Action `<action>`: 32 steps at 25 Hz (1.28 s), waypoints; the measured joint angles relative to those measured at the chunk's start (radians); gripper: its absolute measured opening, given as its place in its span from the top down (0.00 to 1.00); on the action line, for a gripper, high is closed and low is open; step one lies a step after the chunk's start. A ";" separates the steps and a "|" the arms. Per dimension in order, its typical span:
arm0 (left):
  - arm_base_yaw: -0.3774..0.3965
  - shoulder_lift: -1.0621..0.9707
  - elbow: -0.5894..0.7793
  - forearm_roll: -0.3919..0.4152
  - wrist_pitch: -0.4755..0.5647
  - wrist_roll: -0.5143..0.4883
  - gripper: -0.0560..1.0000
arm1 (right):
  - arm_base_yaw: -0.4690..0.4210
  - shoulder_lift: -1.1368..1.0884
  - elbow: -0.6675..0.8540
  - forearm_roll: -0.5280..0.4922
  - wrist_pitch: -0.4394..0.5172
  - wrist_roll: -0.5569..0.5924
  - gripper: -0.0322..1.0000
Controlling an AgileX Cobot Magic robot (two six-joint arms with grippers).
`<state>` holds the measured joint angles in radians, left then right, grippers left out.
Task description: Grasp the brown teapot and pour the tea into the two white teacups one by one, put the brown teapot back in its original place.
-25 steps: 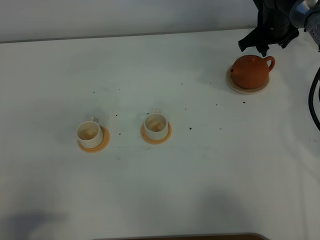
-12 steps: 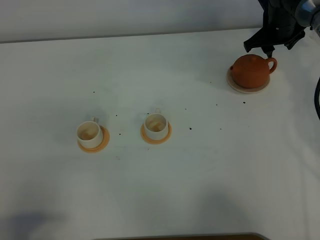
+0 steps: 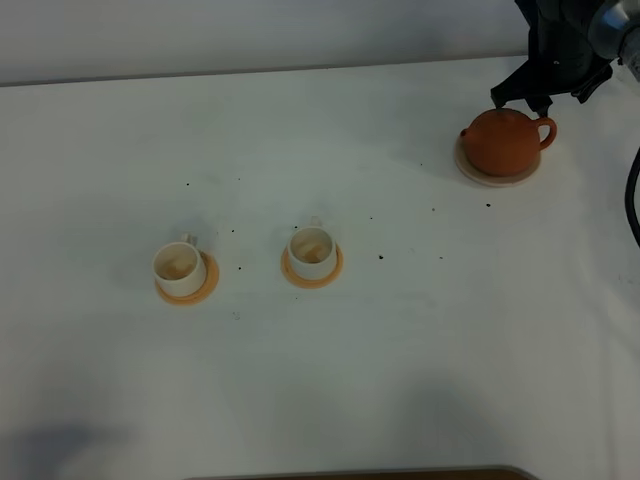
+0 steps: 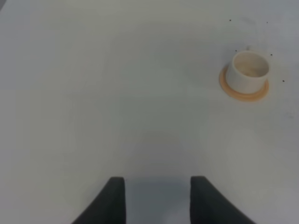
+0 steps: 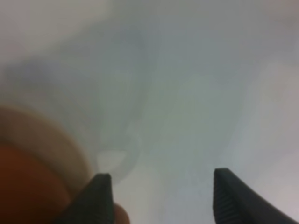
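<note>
Far left on the white desk (image 3: 400, 350), the first small white cylindrical teacup (image 3: 180, 266) stands upright on a round orange coaster (image 3: 190, 291), with a faint tan tint inside. I cannot tell if that is liquid. To its right, well apart, the second white teacup (image 3: 311, 249) sits on its own orange coaster (image 3: 313, 275) with the same tan tint inside. Dark specks dot the desk around both.

Over at the far right, the squat reddish-brown clay teapot (image 3: 503, 141) sits upright on the pale beige round saucer (image 3: 492, 177), lid on, loop handle pointing right. What it holds is hidden.

Now the arms. The left claw (image 4: 158, 196) hangs over bare desk, its dark fingers (image 4: 113, 198) apart with nothing between them. Its wrist camera catches one cup (image 4: 250, 70) on a coaster (image 4: 244, 92) well off ahead.

The black right claw (image 3: 524, 96) hovers just over the teapot's far side, tilted downward. Up close the right claw (image 5: 159, 196) stands spread wide and empty, the blurred teapot (image 5: 25, 186) lying beside one finger (image 5: 100, 196), not between the two. I cannot tell whether that finger touches it.
</note>
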<state>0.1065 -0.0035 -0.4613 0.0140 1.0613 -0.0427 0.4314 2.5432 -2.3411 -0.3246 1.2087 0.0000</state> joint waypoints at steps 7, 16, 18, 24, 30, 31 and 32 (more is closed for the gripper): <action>0.000 0.000 0.000 0.000 0.000 0.000 0.60 | 0.000 0.006 0.000 0.010 0.000 0.000 0.48; 0.000 0.000 0.000 0.000 0.000 0.000 0.60 | 0.000 -0.038 0.100 0.005 -0.002 0.006 0.48; 0.000 0.000 0.000 0.000 0.000 0.001 0.60 | 0.000 -0.048 0.119 0.005 -0.002 0.013 0.48; 0.000 0.000 0.000 0.000 0.000 0.001 0.60 | 0.000 -0.070 0.144 0.026 0.002 0.023 0.48; 0.000 0.000 0.000 0.000 0.000 0.001 0.60 | 0.000 -0.115 0.237 0.026 0.006 0.033 0.48; 0.000 0.000 0.000 0.000 0.000 0.001 0.60 | 0.000 -0.118 0.250 0.026 0.006 0.035 0.48; 0.000 0.000 0.000 0.000 0.000 0.001 0.60 | 0.000 -0.119 0.261 0.022 0.006 0.043 0.48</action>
<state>0.1065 -0.0035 -0.4613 0.0140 1.0613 -0.0418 0.4314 2.4244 -2.0802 -0.3029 1.2150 0.0430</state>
